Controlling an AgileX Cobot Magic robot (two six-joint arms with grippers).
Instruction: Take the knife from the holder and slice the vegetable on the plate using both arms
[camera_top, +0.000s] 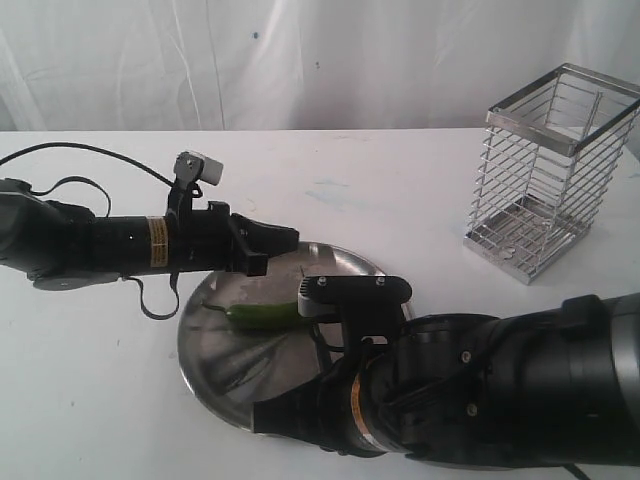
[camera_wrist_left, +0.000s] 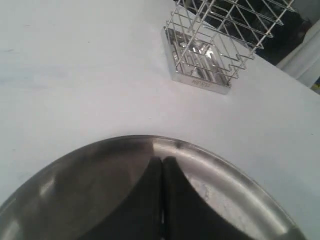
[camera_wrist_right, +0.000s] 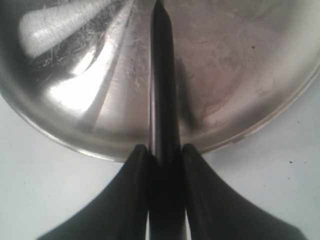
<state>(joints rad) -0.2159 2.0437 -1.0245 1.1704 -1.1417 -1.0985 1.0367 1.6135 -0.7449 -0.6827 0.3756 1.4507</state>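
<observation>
The green chili (camera_top: 262, 315) lies on the steel plate (camera_top: 370, 264), stem to the left. My left gripper (camera_top: 288, 238) hovers shut and empty over the plate's far side, just behind the chili. In its wrist view the fingertips (camera_wrist_left: 162, 161) meet over the plate's rim (camera_wrist_left: 225, 161). My right gripper (camera_wrist_right: 162, 148) is shut on the black knife (camera_wrist_right: 161, 75), whose blade points out over the plate (camera_wrist_right: 75, 100) from its near edge. The chili is out of both wrist views. In the exterior view the right gripper (camera_top: 268, 415) sits at the plate's front edge, and the knife is hard to make out.
The wire holder (camera_top: 555, 170) stands at the back right of the white table, and it also shows in the left wrist view (camera_wrist_left: 210, 45). The bulky right arm (camera_top: 500, 390) fills the front right. A white curtain hangs behind the table.
</observation>
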